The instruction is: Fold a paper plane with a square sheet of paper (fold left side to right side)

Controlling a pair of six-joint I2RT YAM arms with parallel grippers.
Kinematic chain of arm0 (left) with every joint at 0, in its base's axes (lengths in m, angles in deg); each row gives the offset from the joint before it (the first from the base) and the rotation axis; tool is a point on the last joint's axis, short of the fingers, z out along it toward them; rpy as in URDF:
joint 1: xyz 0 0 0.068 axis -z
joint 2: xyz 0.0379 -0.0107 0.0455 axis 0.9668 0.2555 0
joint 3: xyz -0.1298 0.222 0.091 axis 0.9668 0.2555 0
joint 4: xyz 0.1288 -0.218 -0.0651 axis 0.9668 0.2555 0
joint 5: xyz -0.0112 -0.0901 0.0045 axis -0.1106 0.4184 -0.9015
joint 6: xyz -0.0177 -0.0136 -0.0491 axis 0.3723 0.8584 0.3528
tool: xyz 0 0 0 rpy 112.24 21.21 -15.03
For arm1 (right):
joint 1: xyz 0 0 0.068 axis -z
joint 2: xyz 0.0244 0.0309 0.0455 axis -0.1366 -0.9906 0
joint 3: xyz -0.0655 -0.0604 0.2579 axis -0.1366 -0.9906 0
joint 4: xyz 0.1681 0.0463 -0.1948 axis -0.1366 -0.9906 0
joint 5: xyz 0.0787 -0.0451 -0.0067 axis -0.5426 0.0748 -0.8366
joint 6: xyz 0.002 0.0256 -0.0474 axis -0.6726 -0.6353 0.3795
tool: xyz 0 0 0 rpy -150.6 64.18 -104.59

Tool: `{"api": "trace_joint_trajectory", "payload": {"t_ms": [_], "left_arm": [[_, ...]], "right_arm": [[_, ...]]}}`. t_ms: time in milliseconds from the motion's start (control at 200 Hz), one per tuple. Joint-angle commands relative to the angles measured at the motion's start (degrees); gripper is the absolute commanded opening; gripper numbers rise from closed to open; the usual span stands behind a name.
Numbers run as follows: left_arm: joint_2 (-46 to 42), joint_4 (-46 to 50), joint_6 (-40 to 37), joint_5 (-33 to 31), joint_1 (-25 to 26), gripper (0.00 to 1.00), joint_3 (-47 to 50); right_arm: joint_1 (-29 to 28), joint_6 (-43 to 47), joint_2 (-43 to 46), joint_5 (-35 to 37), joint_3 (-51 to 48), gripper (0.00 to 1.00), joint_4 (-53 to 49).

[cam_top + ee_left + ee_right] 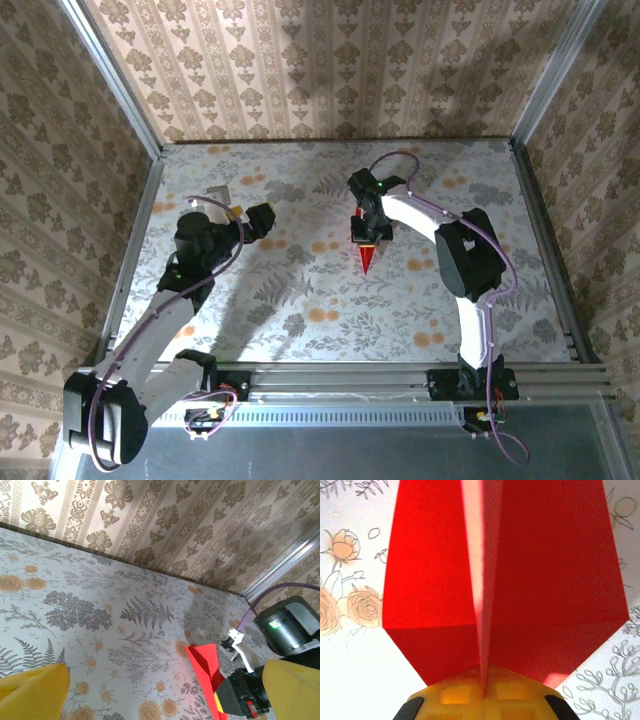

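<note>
Your left gripper (258, 218) hangs left of centre over the table (300, 330), jaws spread wide, holding nothing. To its right, mid-table, the paper plane (367, 262) points toward the near edge, and your right gripper (368, 238) is clamped on its centre crease. It looks light, flimsy and easily crumpled, so hold the folded spine, never the wings.
</note>
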Motion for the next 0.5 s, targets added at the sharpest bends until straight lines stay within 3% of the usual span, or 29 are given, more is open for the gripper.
{"api": "trace_joint_trajectory", "payload": {"t_ms": [0,495], "left_arm": [[-1.0,0.3,0.1,0.6,-0.5,1.0,-1.1],[-0.6,0.4,-0.3,1.1,-0.5,1.0,-1.4]], "right_arm": [[0.3,0.7,-2.6,0.8,2.5,0.06,-2.6],[0.7,0.6,-5.7,1.5,3.9,0.2,-1.6]]}}
